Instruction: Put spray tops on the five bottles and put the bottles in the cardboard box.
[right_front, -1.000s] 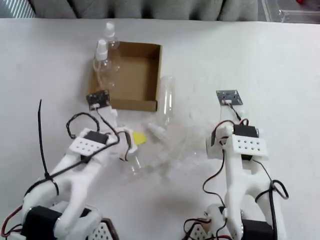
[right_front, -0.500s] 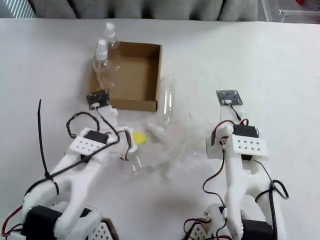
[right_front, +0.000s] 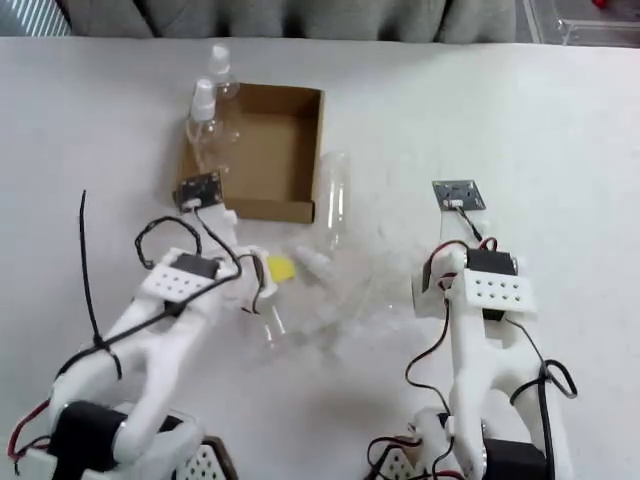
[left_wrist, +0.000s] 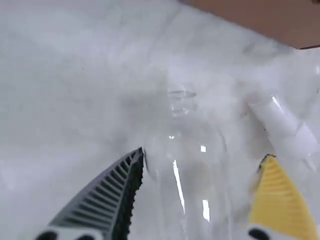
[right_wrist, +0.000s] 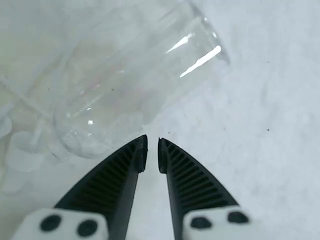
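Note:
My left gripper (left_wrist: 205, 155) is open, its grey and yellow fingers on either side of a clear uncapped bottle (left_wrist: 185, 165) lying on the table, neck pointing away. A white spray top (left_wrist: 281, 124) lies just beyond the yellow finger. In the high view that gripper (right_front: 268, 272) sits in front of the cardboard box (right_front: 300, 150). Two capped bottles (right_front: 205, 118) stand at the box's left side. My right gripper (right_wrist: 151, 145) is shut on nothing, just short of another clear bottle (right_wrist: 135, 85) lying on its side.
A further clear bottle (right_front: 335, 200) lies along the box's right wall. Loose clear bottles and spray tops (right_front: 315, 265) lie scattered between the two arms. The white table (right_front: 560, 120) spreads out bare to the right. The box's front wall (left_wrist: 260, 20) shows ahead of the left gripper.
The left arm has shifted slightly forward toward the box. The right arm has not moved.

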